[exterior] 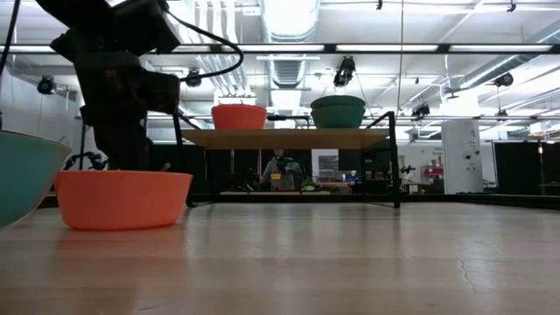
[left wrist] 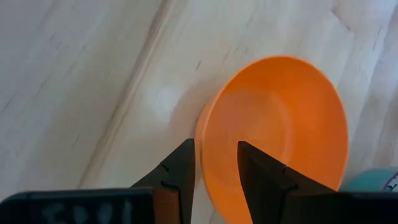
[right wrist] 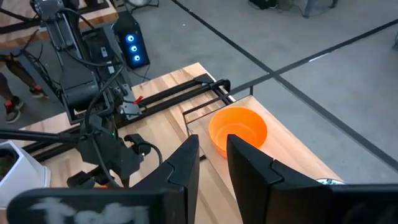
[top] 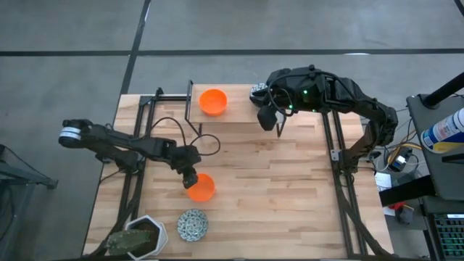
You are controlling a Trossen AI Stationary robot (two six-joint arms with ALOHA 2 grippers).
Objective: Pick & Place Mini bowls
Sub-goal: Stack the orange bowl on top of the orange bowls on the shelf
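As it reaches down, left claw straddles orange bowl rim.

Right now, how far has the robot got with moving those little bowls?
One orange bowl sits on the raised shelf at the table's far side, with a speckled bowl partly hidden by the right arm, so those look placed. The left gripper straddles the rim of a second orange bowl on the table. Another speckled bowl waits by the plant pot. The right gripper hovers empty near the shelf.
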